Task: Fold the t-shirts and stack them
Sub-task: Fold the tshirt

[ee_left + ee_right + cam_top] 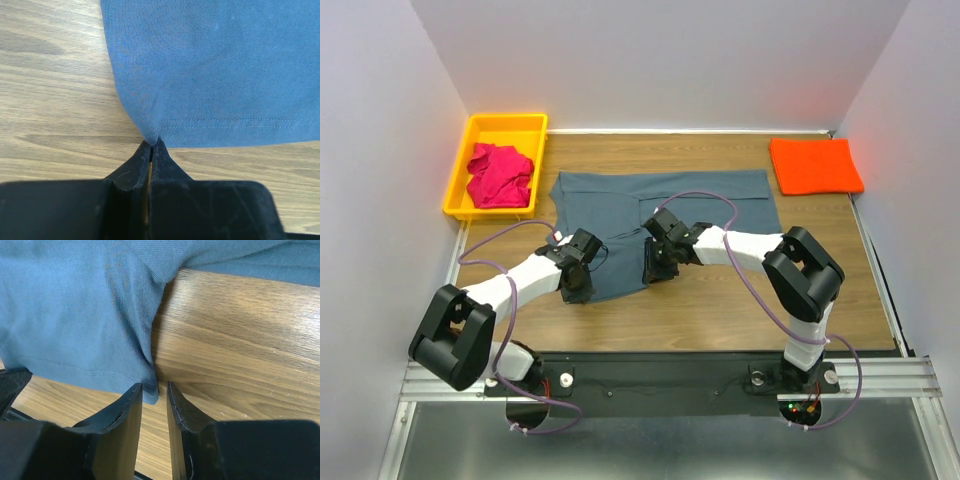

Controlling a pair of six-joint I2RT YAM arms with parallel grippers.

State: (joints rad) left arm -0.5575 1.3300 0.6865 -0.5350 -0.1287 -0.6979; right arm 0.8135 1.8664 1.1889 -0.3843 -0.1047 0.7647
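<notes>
The slate grey-blue t-shirt [660, 200] lies spread on the wooden table [740, 300], with its lower part reaching toward the arms. My left gripper [575, 292] is shut on the shirt's near left hem corner; in the left wrist view the jaws [151, 146] pinch the cloth [215, 65]. My right gripper [655, 272] is at the near right hem corner. In the right wrist view its jaws [154, 387] stand slightly apart, with the shirt's corner [65, 305] between the tips. The orange t-shirt [815, 165] lies folded at the back right. The magenta-pink t-shirt [500, 175] lies crumpled in the bin.
A yellow plastic bin [470, 135] stands at the back left and holds the pink shirt. White walls close the table on three sides. Bare wood shows between the grey-blue shirt and the arm bases, and to the right of it.
</notes>
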